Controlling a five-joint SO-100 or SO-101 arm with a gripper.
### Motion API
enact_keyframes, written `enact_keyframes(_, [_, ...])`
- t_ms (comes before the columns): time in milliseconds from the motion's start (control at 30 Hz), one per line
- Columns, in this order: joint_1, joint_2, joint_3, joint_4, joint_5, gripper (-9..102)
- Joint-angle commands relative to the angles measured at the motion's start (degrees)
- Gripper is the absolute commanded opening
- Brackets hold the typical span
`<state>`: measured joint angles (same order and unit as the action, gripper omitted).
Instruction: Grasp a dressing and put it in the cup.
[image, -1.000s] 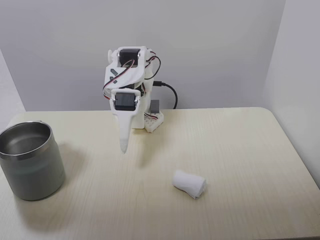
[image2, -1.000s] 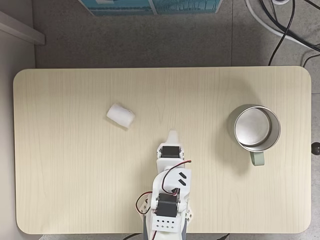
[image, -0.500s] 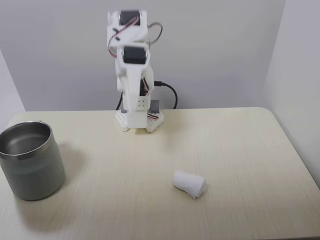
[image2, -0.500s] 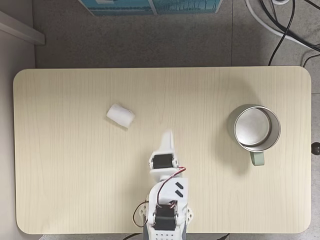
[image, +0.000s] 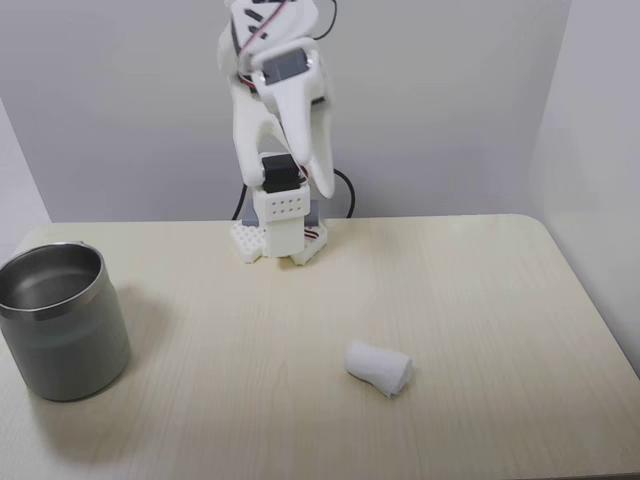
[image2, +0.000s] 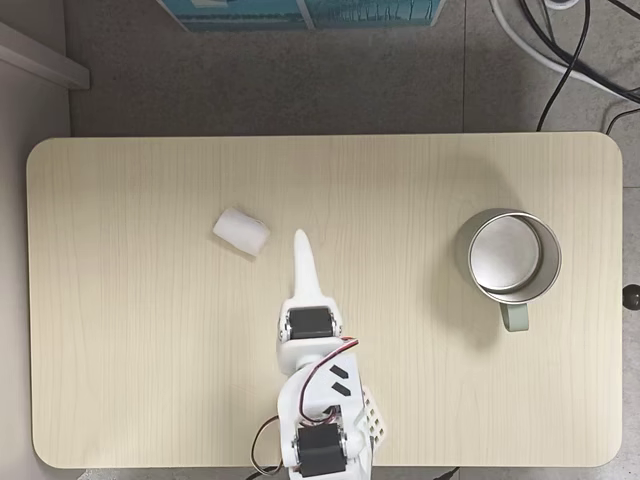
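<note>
In both fixed views the dressing (image: 379, 367) (image2: 241, 231) lies alone on the table (image: 480, 300); the cup (image: 62, 320) (image2: 507, 256) stands well apart. The gripper (image: 322, 188) (image2: 299, 240) hangs raised near the arm's base; I cannot tell its finger gap.

Even, bright indoor light in both fixed views; focus sharp, no edge distortion. Soft shadows beside the cup (image: 62, 322) and the dressing (image: 380, 367). Mild sheen on the cup's rim. The arm (image: 278, 80) looks slightly blurred.

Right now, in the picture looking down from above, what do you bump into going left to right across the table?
The dressing → the claw → the cup.
</note>
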<state>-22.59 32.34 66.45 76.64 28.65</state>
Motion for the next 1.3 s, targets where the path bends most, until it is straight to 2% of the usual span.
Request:
enact_keyframes(0, [-2.81, 4.13, 2.55, 0.26, 4.31, 40])
enact_keyframes(333, [-9.32, 28.92, 5.19, -1.49, 16.79, 43])
enact_keyframes(867, [-16.26, 51.77, 1.14, -14.77, 18.19, 42])
enact_keyframes(1267, [-13.36, 59.68, -2.55, -21.01, 17.84, 39])
